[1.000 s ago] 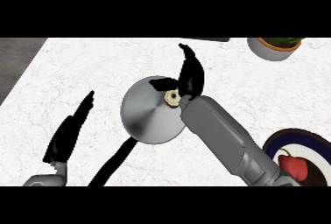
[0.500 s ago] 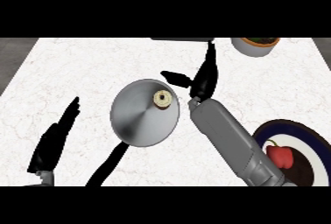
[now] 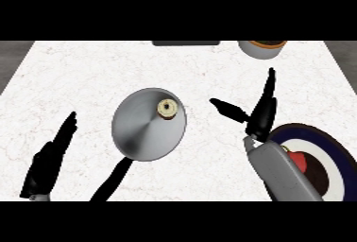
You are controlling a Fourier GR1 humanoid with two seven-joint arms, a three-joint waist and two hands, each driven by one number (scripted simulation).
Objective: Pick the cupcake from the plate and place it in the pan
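The cupcake (image 3: 168, 109) lies inside the grey pan (image 3: 146, 130), near the pan's upper right rim. The pan's black handle (image 3: 111, 182) runs down toward the lower edge. My right hand (image 3: 257, 112) stands open to the right of the pan, fingers straight up and thumb pointing left; nothing is in it. Right of that hand's forearm lies the round plate (image 3: 322, 146) with dark blue and white rings, partly hidden by the arm; something red (image 3: 300, 160) shows on it. My left hand (image 3: 49, 160) rests open at the lower left, fingers up.
A grey-white plant pot with an orange rim stands at the counter's far right. A dark flat object (image 3: 186, 43) lies at the far edge. The white marble counter (image 3: 83, 75) ends at grey strips left and right.
My right hand has let go of the cupcake, which stays in the pan, and has drawn away to the right. The view has shifted, so the pan appears farther left.
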